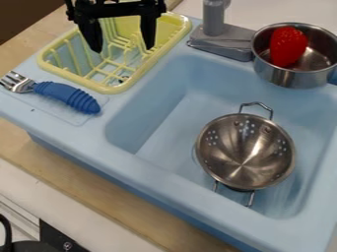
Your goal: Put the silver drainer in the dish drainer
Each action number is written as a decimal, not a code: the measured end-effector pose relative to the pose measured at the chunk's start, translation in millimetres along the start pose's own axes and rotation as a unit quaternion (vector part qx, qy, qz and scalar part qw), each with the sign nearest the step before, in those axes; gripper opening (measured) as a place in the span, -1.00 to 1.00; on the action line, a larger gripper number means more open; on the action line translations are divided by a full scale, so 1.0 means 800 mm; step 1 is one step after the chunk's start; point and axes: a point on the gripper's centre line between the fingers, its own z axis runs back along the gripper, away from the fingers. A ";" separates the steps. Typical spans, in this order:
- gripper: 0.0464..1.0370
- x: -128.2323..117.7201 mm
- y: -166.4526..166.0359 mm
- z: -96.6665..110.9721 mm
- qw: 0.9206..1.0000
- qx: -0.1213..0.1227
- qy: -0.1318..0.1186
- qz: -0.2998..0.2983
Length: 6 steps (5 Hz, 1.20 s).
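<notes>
One steel colander (238, 152) sits in the blue toy sink's basin (163, 129), so the transfer is undone. Black gripper (122, 39) at the yellow dish rack (113, 89): fingers parted, nothing held. From where I stand, all steps appear outstanding: grasp, lift, carry, set down in rack, release.

Can't see the tops of the gripper (123, 50) and faucet (213, 19) past the top edge, parts of the dish drainer (112, 90) behind the gripper, or the pot (289, 77) beyond the right edge.
</notes>
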 end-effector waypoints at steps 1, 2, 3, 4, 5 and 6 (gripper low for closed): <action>0.92 -0.005 0.001 -0.008 1.000 0.003 0.013 -0.003; 0.92 -0.014 -0.012 -0.004 0.999 0.002 0.018 -0.050; 0.92 -0.028 -0.023 0.011 0.994 -0.005 0.008 -0.112; 0.92 -0.041 -0.033 0.011 0.985 -0.026 0.011 -0.168; 0.92 -0.056 -0.048 0.003 0.980 -0.047 0.021 -0.190; 0.92 -0.078 -0.067 -0.010 0.973 -0.077 0.038 -0.215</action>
